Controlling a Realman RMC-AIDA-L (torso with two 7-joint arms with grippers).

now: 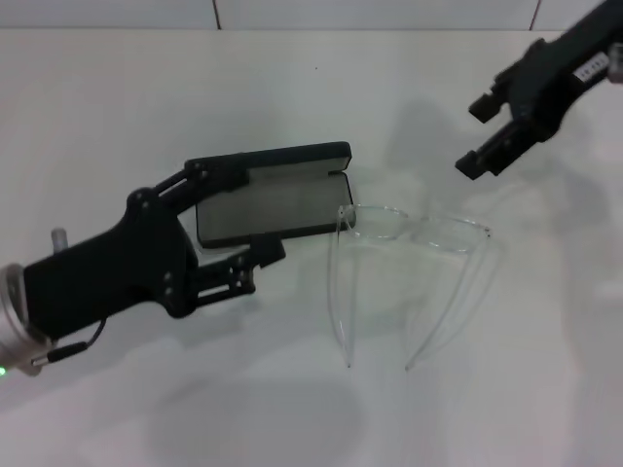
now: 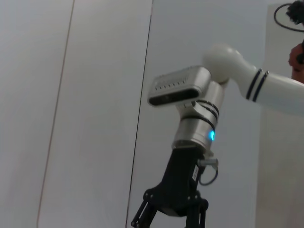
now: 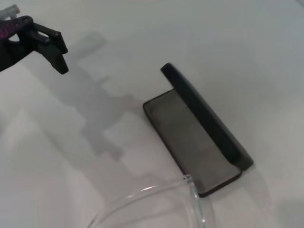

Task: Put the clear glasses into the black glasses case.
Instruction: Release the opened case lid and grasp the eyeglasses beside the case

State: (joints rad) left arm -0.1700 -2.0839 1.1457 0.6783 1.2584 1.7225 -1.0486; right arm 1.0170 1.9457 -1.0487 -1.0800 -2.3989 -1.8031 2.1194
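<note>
Head view: clear glasses (image 1: 409, 277) seen on desk (image 1: 117, 117), below-left of open, empty right hand (image 1: 475, 136); left hand (image 1: 238, 219) spread open in the air, clear of black glasses case (image 1: 277, 199).

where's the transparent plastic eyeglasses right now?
Head view: the transparent plastic eyeglasses stand on the white table, right of centre, one front corner at the open black hard-shell case, arms unfolded toward the robot.
</note>
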